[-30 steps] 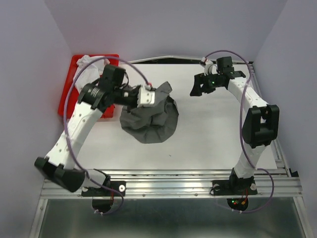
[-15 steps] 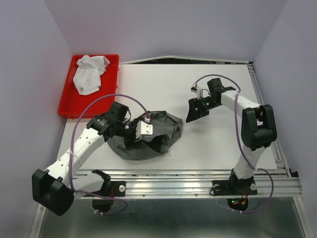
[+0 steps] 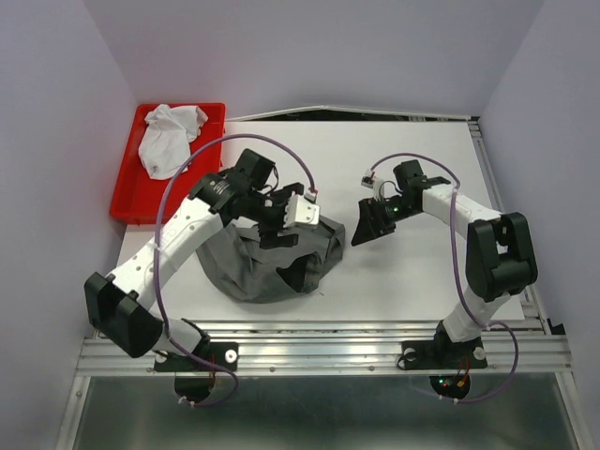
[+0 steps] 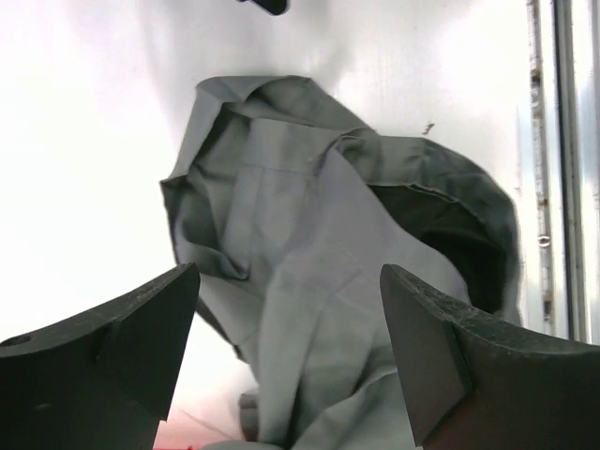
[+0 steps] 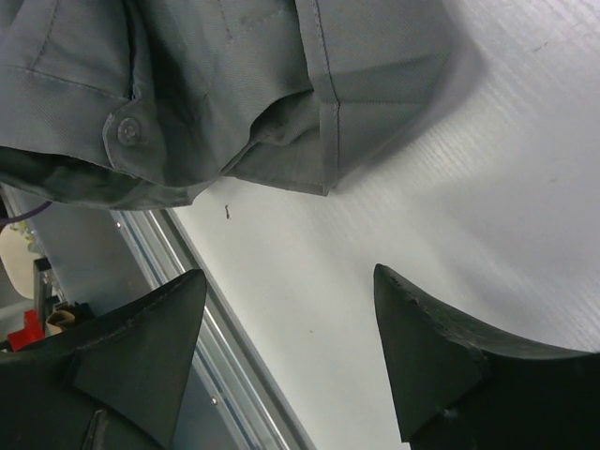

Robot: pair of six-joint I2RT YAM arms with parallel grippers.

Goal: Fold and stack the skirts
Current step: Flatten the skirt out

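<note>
White table [image 3: 422,281]: dark grey skirt [image 3: 272,267] bunched by the near edge, white skirt [image 3: 169,136] in the far-left red tray [image 3: 127,202], left gripper [image 4: 289,277] and right gripper [image 5: 289,274] spread wide, empty, so grabbing could snag extra layers.

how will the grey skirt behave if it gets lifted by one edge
Probably floppy: the grey skirt lies crumpled in soft folds, so it should sag and drape from a single grip. Pushed, it would likely bunch up rather than slide whole.
</note>
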